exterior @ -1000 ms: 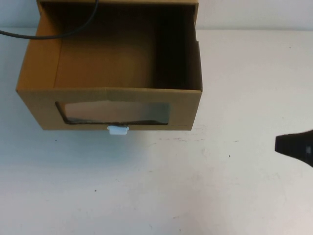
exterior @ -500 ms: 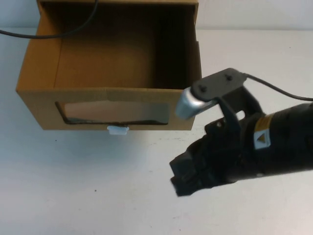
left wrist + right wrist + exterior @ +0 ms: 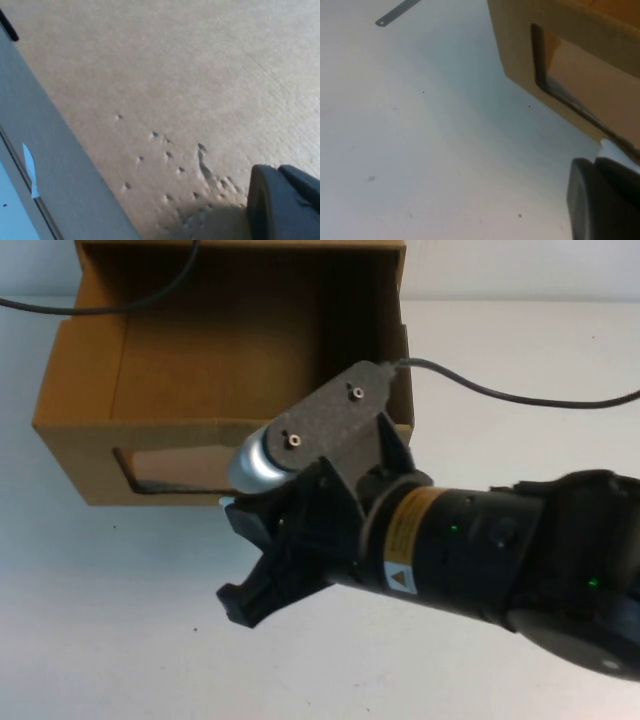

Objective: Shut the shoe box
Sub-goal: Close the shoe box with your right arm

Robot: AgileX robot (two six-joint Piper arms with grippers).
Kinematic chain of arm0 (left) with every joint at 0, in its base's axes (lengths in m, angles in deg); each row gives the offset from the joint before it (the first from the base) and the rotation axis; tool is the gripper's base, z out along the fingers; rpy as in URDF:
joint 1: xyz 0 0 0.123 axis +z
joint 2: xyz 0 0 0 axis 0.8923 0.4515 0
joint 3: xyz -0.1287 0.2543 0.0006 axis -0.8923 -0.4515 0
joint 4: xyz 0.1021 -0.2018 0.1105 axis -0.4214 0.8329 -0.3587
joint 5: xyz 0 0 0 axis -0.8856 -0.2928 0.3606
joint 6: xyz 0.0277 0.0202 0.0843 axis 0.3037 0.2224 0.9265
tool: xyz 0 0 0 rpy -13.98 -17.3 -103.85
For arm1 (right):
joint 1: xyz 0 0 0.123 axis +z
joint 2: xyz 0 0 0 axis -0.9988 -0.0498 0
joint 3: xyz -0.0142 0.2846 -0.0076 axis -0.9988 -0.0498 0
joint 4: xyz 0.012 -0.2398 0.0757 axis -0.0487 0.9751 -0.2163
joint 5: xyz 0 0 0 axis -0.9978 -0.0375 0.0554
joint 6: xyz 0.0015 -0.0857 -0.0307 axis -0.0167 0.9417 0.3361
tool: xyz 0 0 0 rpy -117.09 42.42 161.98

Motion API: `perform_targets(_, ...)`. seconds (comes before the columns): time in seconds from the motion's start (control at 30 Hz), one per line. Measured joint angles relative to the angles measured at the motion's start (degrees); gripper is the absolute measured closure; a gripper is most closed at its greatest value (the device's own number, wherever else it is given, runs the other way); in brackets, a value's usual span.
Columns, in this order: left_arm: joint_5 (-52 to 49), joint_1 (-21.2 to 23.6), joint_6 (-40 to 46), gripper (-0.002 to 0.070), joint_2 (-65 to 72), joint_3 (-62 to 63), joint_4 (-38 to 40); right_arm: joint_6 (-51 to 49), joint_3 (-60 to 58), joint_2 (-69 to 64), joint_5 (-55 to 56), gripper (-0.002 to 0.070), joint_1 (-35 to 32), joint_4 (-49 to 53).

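The shoe box [image 3: 70, 455] is brown cardboard and stands at the back left of the table, its drawer drawn out toward me and empty. Its front panel has a clear window [image 3: 180, 470]. The white pull tab [image 3: 226, 502] below it is mostly hidden by my right arm. My right gripper [image 3: 245, 598] is shut and empty, low over the table just in front of the front panel, near the tab. The right wrist view shows the panel [image 3: 520, 45], the tab [image 3: 610, 146] and the right gripper [image 3: 595, 165]. My left gripper [image 3: 278, 172] is shut, close over a brown cardboard surface [image 3: 175, 75]; it is out of the high view.
The white table [image 3: 120, 640] spreads in front of the box. A black cable [image 3: 100, 308] runs over the box's back left corner. The right arm's cable [image 3: 500, 395] trails to the right. The right arm [image 3: 480, 550] covers the table's middle right.
My right arm has swept in from the right edge toward the left. Its gripper now sits just in front of the box's front panel and covers most of the tab. The box has not moved.
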Motion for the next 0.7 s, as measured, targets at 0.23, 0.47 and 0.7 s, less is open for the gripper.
perform_targets(0.23, 0.0, 0.0, -0.2, 0.0680, 0.0, 0.0, 0.0, -0.7, 7.1, -7.7, 0.4, 0.0687, -1.3, 1.0)
perform_targets(0.47, 0.0, 0.0, -0.2, 0.0680, 0.0, 0.0, 0.0, -0.9, 12.9, -10.2, -3.8, 0.0687, -3.3, 2.5)
perform_targets(0.7, 0.0, 0.0, -0.2, 0.0680, 0.0, 0.0, 0.0, -0.9, 15.2, -11.9, -6.6, 0.0687, -4.5, 3.1)
